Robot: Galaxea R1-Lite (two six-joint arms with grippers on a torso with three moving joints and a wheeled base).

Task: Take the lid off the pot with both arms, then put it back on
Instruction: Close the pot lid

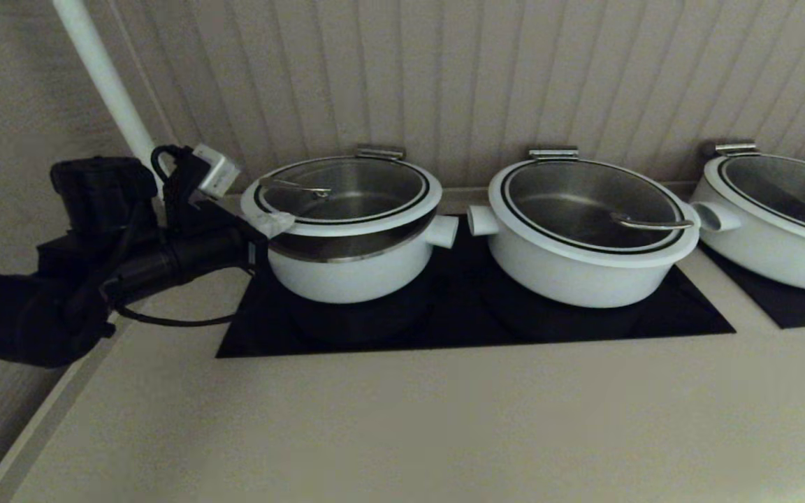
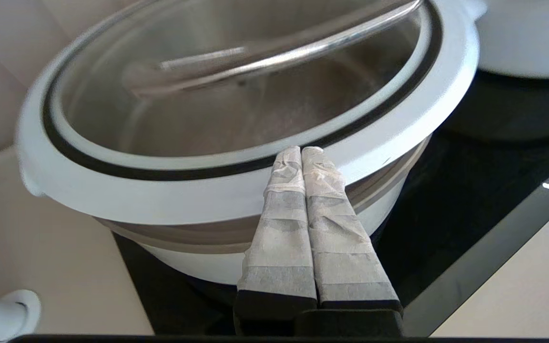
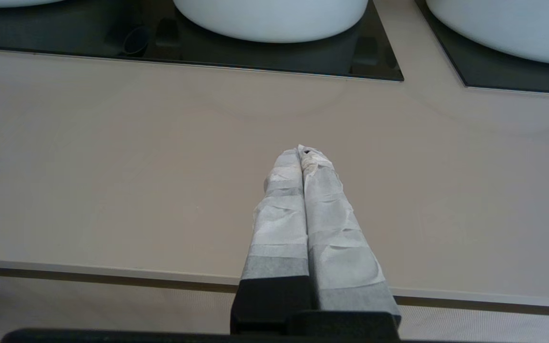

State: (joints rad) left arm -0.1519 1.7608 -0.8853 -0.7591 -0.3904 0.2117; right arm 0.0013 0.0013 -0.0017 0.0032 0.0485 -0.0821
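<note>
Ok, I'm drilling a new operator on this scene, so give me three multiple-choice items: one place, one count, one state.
1. The right gripper hangs over: A bare counter; B the lid; C a black hob.
2. White pots in the head view: A two; B three; C four.
3. Jaws of the left gripper are: A wide open; B out of view; C shut.
Key: 1 A, nothing but counter beneath it; 2 B, the pot and two wider pots; 3 C, they press together at the lid rim.
</note>
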